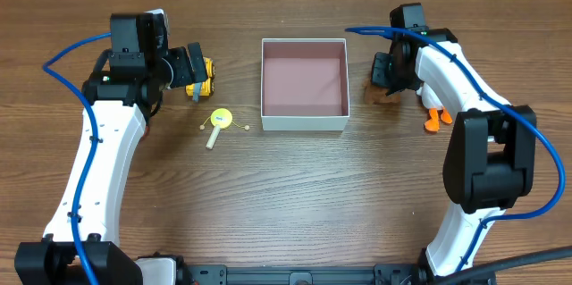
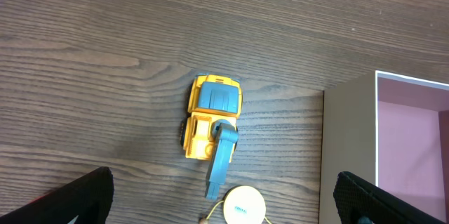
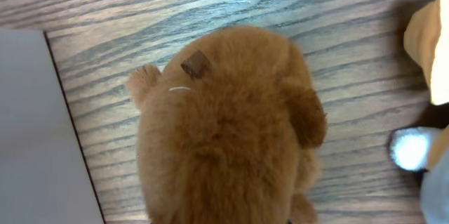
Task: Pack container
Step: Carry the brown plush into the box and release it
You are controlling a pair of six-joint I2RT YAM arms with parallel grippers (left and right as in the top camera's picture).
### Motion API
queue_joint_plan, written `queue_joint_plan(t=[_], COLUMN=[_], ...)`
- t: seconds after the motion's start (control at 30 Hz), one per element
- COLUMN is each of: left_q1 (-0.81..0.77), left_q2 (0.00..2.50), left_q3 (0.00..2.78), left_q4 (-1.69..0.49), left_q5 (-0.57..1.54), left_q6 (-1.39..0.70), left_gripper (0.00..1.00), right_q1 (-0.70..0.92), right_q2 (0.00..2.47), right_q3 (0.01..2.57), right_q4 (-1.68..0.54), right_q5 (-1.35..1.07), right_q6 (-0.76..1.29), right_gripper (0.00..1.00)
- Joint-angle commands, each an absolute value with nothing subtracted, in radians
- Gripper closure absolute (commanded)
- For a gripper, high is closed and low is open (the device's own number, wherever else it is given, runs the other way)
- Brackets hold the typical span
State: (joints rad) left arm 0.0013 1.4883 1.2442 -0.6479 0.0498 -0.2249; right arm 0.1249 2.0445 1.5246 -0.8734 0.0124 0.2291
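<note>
Now left gripper (image 1: 190,68) hangs splayed wide over the yellow plastic truck (image 2: 210,122), ready to grab; right gripper (image 1: 390,72) covers the brown plush (image 3: 224,140), grip unreadable; square white cardboard container (image 1: 304,122) waits empty between.

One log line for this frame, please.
square white cardboard container: nothing inside | left gripper: open, above yellow toy truck | right gripper: over brown plush toy, jaws unseen

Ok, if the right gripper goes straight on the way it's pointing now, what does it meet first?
The brown plush toy: it fills the right wrist view, right beneath the right gripper, just beside the container's outer wall. The fingers aren't visible, so the remaining gap is unclear.
</note>
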Motion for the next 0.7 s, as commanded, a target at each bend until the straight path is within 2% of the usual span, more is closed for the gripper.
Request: queue_joint_plan(t=[0.0,0.13,0.27,0.37,0.5,0.67], left_q1=[0.001,0.001,0.001,0.001,0.001,0.001], left_q2=[1.486,1.486,1.486,1.486,1.486,1.486], left_q3=[1.269,1.269,1.269,1.269,1.269,1.269], left_q4=[-0.651,-0.651,-0.651,-0.651,-0.651,-0.651], left_q5=[0.064,0.064,0.064,0.064,0.064,0.064], left_q6=[-0.202,-0.202,-0.202,-0.202,-0.202,-0.202], left_gripper=[0.0,0.0,0.0,0.0,0.0,0.0], right_q1=[0.123,0.137,0.199,0.282,0.409,0.496], right_q2=[1.937,1.797,1.682,1.701,1.789,1.903], right_q3=[1.569,1.651,1.673,1.656,1.637,1.637], right_q4=[-0.92,-1.01,-1.04,-1.024,-0.953,-0.856], right_q5=[0.028,0.025,-0.123,-0.137,-0.128,0.015], right_q6=[0.241,0.273,0.313,0.425,0.424,0.424], right_gripper=[0.96,0.96,0.96,0.96,0.96,0.96])
